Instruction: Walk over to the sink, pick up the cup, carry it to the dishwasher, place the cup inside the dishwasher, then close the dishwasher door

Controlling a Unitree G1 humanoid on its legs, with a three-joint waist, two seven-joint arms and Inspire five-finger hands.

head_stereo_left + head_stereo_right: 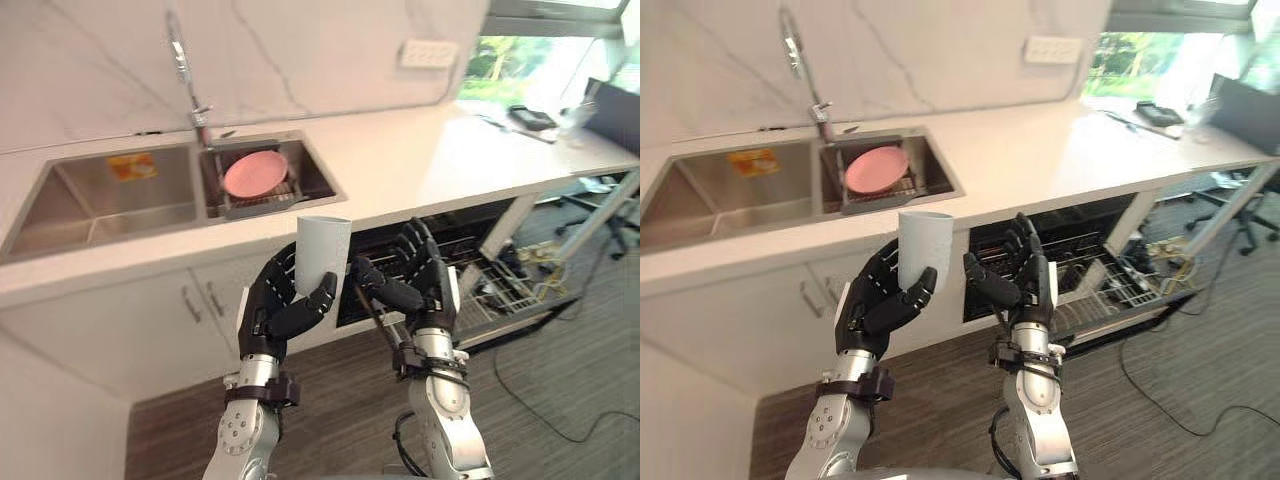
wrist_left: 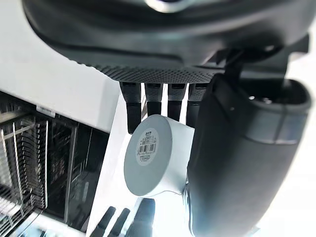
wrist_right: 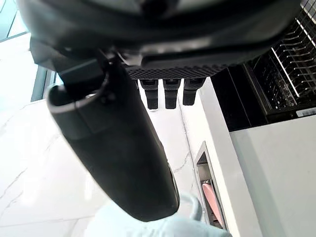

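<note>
The counter (image 1: 420, 170) overhangs the open dishwasher (image 1: 478, 245), which is partly hidden behind the right hand (image 1: 425, 282); that hand's fingers are loose and empty. The left hand (image 1: 275, 305) grips the upright cup (image 1: 322, 248), its base showing in the left wrist view, just before the counter edge and above bare floor (image 1: 560, 400).

Quick rundown of what you just can't make out here. The cup (image 1: 323, 245), held up in front of the sink (image 1: 60, 215), has its lower half partly hidden behind the thumb of the left hand (image 1: 268, 308). In the left wrist view the thumb covers one side of it too. The sink's left end runs off the edge in the right eye view. There's an orange patch (image 1: 132, 166) inside the sink, too blurry to say what it is. The dishwasher (image 1: 475, 240), below and right of the sink, is partly blocked by the right hand (image 1: 430, 290), and its inside is too dark to read. The dark bits (image 1: 530, 117) on the counter (image 1: 400, 150) far right of the sink are too small to tell.
</note>
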